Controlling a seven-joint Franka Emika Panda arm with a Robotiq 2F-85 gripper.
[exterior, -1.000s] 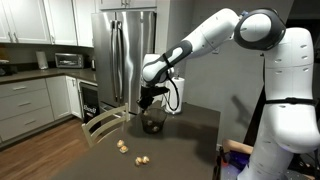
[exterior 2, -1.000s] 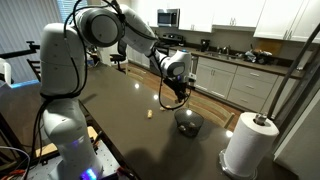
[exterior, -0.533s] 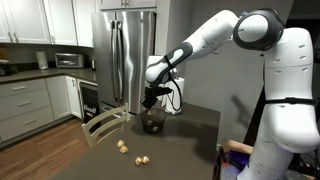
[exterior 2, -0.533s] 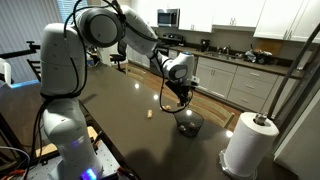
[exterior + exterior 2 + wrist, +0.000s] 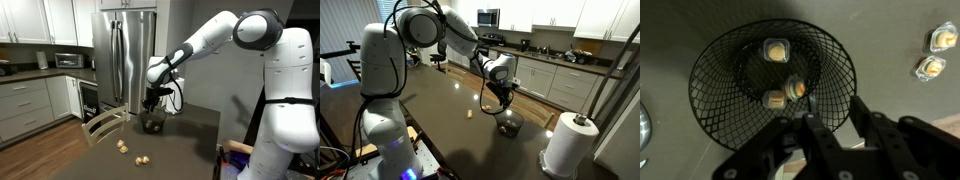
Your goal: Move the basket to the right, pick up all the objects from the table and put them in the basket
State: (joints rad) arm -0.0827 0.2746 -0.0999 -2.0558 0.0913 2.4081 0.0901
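The jaws stood parted with nothing between them, and the gripper (image 5: 833,112) hung directly above the basket (image 5: 710,62). In an exterior view the basket sat toward the far edge of the table (image 5: 195,140). Three tan pieces (image 5: 775,48) lay inside the mesh bowl. At least two loose pieces (image 5: 940,38) lay on the bare top apart from the basket, nearer the edge by the chair (image 5: 105,125). The step in hand looked like a drop-off into the basket. Next, the arm would need to lift clear of the rim, cross to one loose piece, and descend with the jaws wide around it.
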